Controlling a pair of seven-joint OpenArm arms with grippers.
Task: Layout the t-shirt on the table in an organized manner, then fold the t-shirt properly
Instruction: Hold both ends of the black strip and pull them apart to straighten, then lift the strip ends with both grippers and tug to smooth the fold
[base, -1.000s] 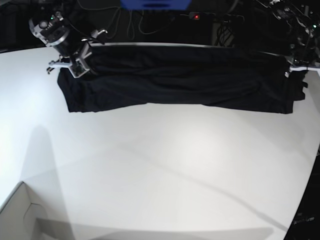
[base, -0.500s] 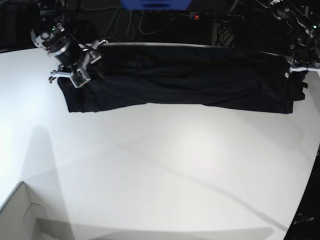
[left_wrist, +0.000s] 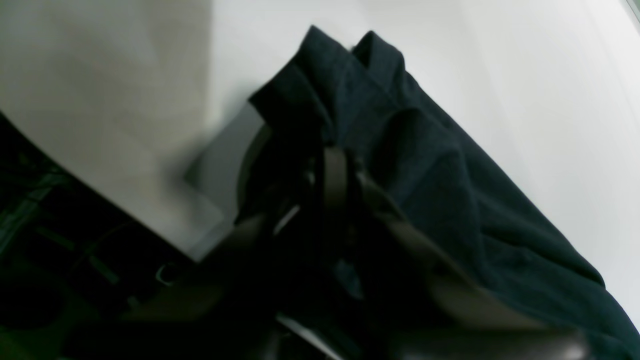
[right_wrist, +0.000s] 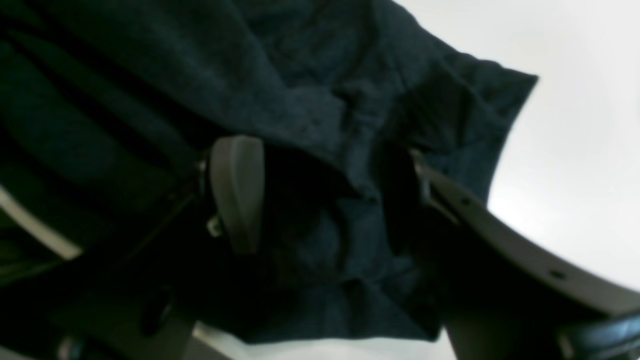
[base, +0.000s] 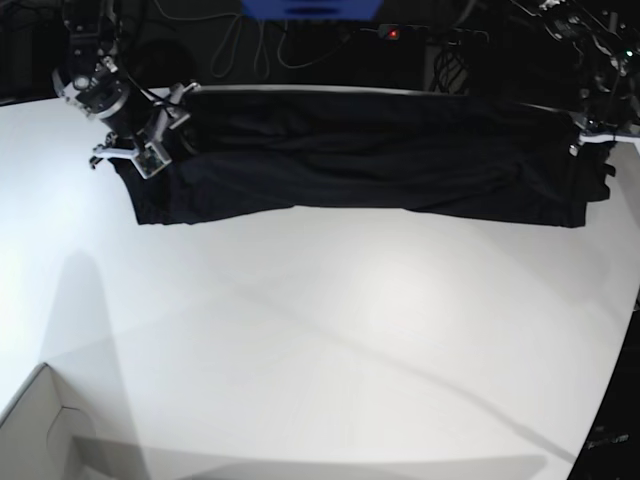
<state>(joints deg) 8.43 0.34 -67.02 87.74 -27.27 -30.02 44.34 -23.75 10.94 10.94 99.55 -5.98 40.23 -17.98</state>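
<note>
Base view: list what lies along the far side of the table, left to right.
Right gripper → black t-shirt stretched across the table → left gripper shut on the shirt's other end.

The t-shirt (base: 360, 160) is plain black, short-sleeved, thin soft fabric, no print to be seen. It's laid out as a long, narrow band along the far edge of the table (base: 330, 340), running almost from one far corner to the other. Soft lengthwise creases are seen across it, so it isn't perfectly flat, and the near hem looks a bit wavy. One end is bunched up and lifted off the surface near the table's edge. The table is a big smooth white top with a curved edge, far larger than the shirt.
</note>
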